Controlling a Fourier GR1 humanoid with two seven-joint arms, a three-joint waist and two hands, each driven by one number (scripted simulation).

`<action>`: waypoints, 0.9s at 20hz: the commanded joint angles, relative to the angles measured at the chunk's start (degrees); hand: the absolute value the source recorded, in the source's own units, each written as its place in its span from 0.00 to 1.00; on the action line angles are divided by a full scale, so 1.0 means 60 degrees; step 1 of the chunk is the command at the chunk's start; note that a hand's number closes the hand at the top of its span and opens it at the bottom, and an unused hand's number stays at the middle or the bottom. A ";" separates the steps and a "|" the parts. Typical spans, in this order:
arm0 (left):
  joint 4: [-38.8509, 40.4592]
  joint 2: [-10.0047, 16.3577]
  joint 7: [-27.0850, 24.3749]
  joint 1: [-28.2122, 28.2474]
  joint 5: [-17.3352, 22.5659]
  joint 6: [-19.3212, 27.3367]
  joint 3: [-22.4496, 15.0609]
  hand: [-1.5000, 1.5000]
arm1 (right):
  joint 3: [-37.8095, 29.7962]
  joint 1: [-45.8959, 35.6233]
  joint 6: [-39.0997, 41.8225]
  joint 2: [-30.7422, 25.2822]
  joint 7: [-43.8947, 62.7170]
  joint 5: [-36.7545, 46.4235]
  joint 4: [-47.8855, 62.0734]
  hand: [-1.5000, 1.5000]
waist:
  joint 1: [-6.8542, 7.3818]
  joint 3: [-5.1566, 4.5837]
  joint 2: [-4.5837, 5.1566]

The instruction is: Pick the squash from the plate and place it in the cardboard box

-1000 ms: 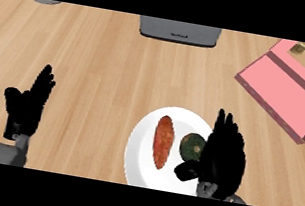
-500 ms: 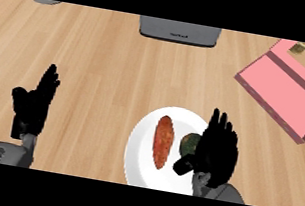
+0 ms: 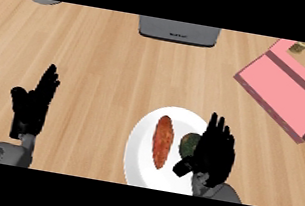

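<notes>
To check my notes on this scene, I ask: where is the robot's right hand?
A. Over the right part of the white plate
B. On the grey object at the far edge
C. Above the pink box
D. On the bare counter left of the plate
A: the right hand lies over the right part of the white plate, hiding part of the green squash, well apart from the pink box.

The left hand (image 3: 32,105) is held at the lower left, with the fingers straight and pointed away from the body and the thumb set out to its left. Only a short piece of the grey left forearm (image 3: 5,154) is seen at the lower edge. The right hand (image 3: 213,150) is held at the lower right, fingers likewise straight and close together, thumb stuck out low on its left side. The right forearm (image 3: 217,191) is barely shown beneath it. The hands are set well apart.
</notes>
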 commanded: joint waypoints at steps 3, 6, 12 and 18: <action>0.0250 -0.0027 -0.0557 0.0342 -0.0071 -0.0207 0.0175 0.50 | -0.0048 -0.0321 -0.0936 0.0120 0.1399 -0.0075 0.0875 0.00 | 0.0012 -0.0001 0.0012; -0.0114 0.0106 0.0095 0.0026 -0.0023 -0.0169 0.0323 0.50 | -0.0445 -0.0935 -0.0671 0.0121 0.1322 -0.0459 0.1174 0.00 | 0.0030 0.0003 0.0004; -0.0015 -0.0049 -0.0155 0.0404 -0.0131 -0.0498 0.0447 0.50 | 0.0330 -0.1398 -0.1283 0.0122 0.0900 0.0504 0.1682 1.00 | 0.0016 0.0000 0.0000; 0.0129 -0.0237 0.0191 -0.0127 -0.0672 -0.0298 0.0515 0.50 | -0.0529 -0.1451 0.0165 0.0112 -0.1311 0.0080 0.1687 1.00 | -0.0037 0.0001 0.0000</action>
